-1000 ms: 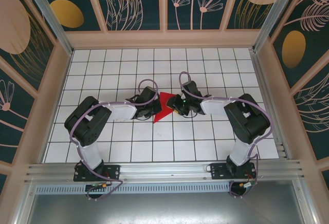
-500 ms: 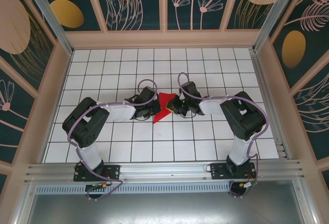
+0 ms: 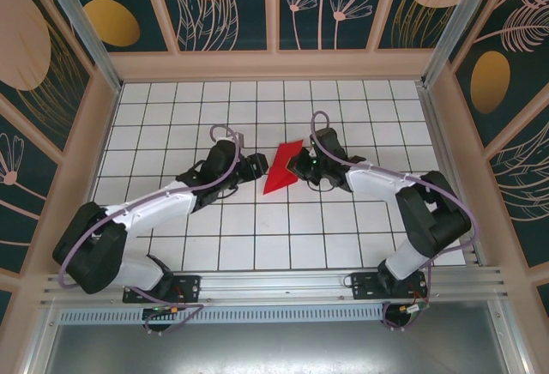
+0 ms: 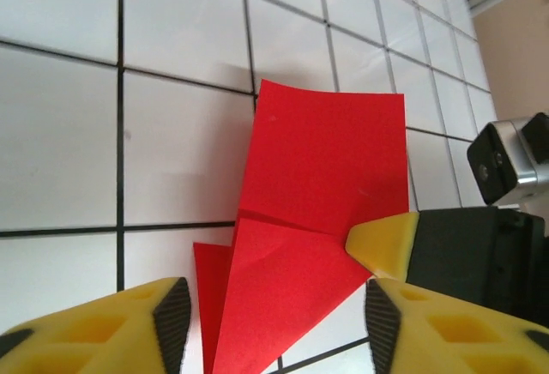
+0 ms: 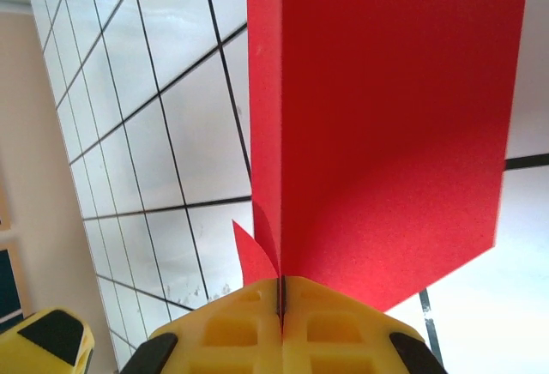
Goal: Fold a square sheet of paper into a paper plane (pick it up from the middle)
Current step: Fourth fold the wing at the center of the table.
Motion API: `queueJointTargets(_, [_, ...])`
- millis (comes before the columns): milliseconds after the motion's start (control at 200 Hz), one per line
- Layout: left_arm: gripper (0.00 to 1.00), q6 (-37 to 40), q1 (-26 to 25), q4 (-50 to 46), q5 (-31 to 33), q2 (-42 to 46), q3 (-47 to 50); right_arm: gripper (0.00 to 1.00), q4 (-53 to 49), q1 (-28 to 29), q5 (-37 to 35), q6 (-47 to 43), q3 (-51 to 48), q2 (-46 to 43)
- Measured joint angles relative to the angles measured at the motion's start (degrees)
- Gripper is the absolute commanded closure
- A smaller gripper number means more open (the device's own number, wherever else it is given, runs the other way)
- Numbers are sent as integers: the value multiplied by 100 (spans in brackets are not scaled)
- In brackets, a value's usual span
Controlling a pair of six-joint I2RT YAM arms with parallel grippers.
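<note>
Close to me, the two arms start at the near edge of the white tiled worktop (image 3: 343, 220) and both reach in toward the red paper (image 4: 330, 159).

The left gripper (image 4: 270, 314) is on the left of the paper. Its yellow fingers (image 4: 129, 335) are let go and stand apart, one on each side of the paper's pointed near end. They do not squeeze it.

The right gripper (image 5: 281, 298) is on the right of the paper. Its fingers are pressed tight together with the paper's edge pinched between them.

The paper is over the middle of the worktop, between the two grippers. It is bright red and plain, and it is no flat square. It is folded, so two layers rise side by side from the right gripper's pinch. From above it looks long and slanted, thin and pointy at the near end and wider at the far end. A crease runs across it, with slanted flaps on the near side. I cannot tell if the point touches the tiles.

Past the paper come more white tiles, then the dark wall (image 3: 223, 14) with flowers painted on it.
</note>
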State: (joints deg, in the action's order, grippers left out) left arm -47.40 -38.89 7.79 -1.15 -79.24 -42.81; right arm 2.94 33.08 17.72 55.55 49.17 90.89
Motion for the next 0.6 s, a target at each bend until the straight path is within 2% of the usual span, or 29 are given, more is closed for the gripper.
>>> queueJointTargets(170, [18, 673, 4, 726, -341, -2, 308, 100, -195, -42, -234, 278, -22, -39])
queueJointTargets(275, [12, 1108, -15, 1102, -507, -181, 343, 100, -238, -83, -317, 516, -70, -31])
queueJointTargets(415, [12, 1650, -149, 1668, -575, -446, 496, 100, -245, -114, -291, 778, -66, 144])
queueJointTargets(515, [19, 2050, -302, 1934, -520, -697, 627, 100, -330, -116, -225, 946, -57, 330])
queueJointTargets(600, [22, 2352, -396, 2072, -424, -946, 643, 100, -404, -160, -129, 1067, -57, 417])
